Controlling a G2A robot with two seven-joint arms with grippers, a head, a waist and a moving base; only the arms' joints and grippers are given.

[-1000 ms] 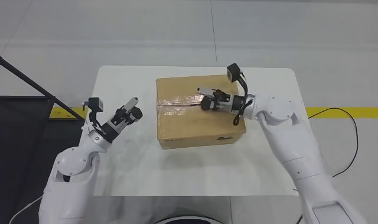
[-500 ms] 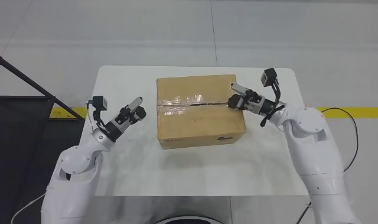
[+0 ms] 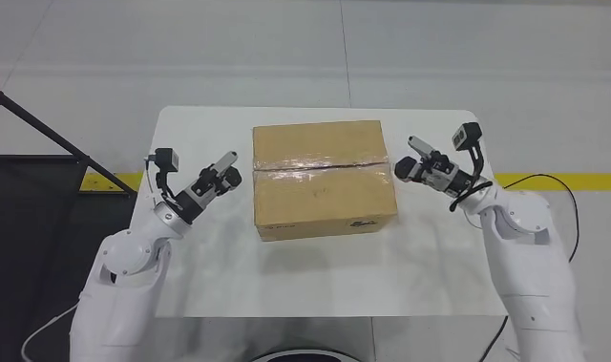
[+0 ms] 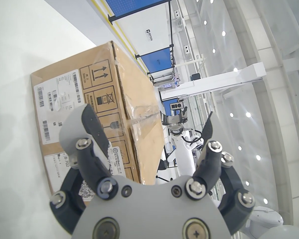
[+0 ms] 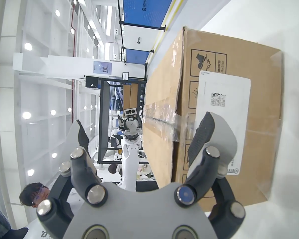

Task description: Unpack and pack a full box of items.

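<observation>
Between left pincer (image 3: 229, 168) and right pincer (image 3: 407, 156) sits the box (image 3: 323, 179)

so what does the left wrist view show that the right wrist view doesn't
Only left wrist view: the end of the brown cardboard box bearing barcode stickers and arrow marks. Only right wrist view: its opposite end with one white square-code label. Both: the box's clear-taped top seam, the white table, and an open claw up close, the left claw in one, the right claw in the other.
</observation>
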